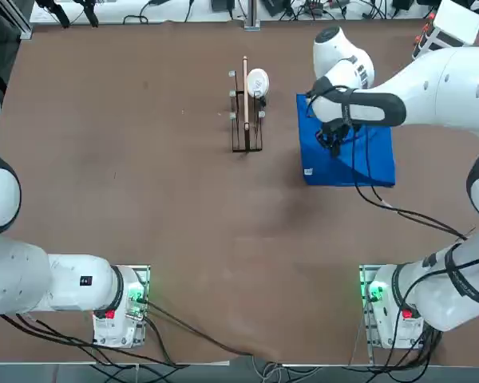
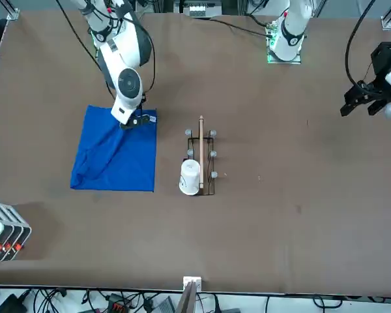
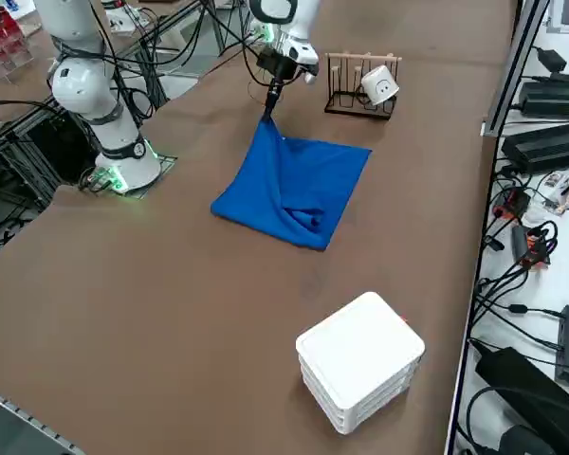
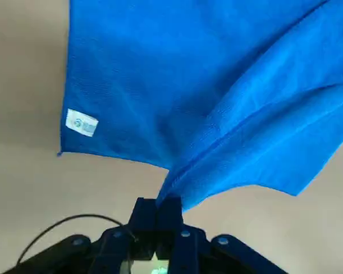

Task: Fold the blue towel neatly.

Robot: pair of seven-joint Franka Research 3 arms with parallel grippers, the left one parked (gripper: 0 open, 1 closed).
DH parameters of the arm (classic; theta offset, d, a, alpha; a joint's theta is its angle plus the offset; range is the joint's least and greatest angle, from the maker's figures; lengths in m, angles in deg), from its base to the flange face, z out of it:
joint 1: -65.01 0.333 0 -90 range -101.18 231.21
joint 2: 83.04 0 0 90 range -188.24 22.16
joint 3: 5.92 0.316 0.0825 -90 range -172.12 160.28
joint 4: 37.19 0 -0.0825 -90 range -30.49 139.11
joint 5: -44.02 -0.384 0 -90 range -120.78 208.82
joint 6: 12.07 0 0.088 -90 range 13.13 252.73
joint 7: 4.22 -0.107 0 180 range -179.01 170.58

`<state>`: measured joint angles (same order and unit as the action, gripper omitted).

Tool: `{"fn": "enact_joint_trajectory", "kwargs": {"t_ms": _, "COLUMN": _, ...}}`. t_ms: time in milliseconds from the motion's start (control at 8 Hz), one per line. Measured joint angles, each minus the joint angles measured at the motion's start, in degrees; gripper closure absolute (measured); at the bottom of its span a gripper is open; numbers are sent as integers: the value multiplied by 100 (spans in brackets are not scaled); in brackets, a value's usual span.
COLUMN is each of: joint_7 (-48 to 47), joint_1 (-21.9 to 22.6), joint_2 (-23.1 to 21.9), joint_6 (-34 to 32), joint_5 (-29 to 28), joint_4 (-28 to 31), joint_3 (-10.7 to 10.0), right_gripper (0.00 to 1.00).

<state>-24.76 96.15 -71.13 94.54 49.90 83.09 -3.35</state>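
Blue towel [image 1: 359,159] partly hidden under arm, tag print unreadable

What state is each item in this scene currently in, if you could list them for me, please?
blue towel: one corner lifted off the table, the rest lying flat, partly doubled over.
right gripper: shut on the towel's lifted corner, above the table.
white tag: showing at a towel corner that lies flat.
white cup: hanging upside down, tilted, on a rack peg.
wire rack: standing beside the towel.
white box: resting on the table, closed.
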Motion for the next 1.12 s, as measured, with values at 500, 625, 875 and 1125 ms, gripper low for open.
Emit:
{"fn": "enact_joint_trajectory", "kwargs": {"t_ms": 500, "joint_7": -385, "joint_1": 385, "joint_2": 352, "joint_6": 272, "joint_5": 260, "joint_4": -129, "joint_3": -3, "right_gripper": 98}}
{"fn": "enact_joint_trajectory", "kwargs": {"t_ms": 625, "joint_7": -488, "joint_1": 452, "joint_2": 442, "joint_6": 361, "joint_5": 362, "joint_4": -130, "joint_3": -4, "right_gripper": 98}}
{"fn": "enact_joint_trajectory", "kwargs": {"t_ms": 875, "joint_7": -566, "joint_1": 554, "joint_2": 525, "joint_6": 464, "joint_5": 386, "joint_4": -143, "joint_3": -7, "right_gripper": 98}}
{"fn": "enact_joint_trajectory", "kwargs": {"t_ms": 1125, "joint_7": -625, "joint_1": 659, "joint_2": 550, "joint_6": 477, "joint_5": 393, "joint_4": -154, "joint_3": -8, "right_gripper": 98}}
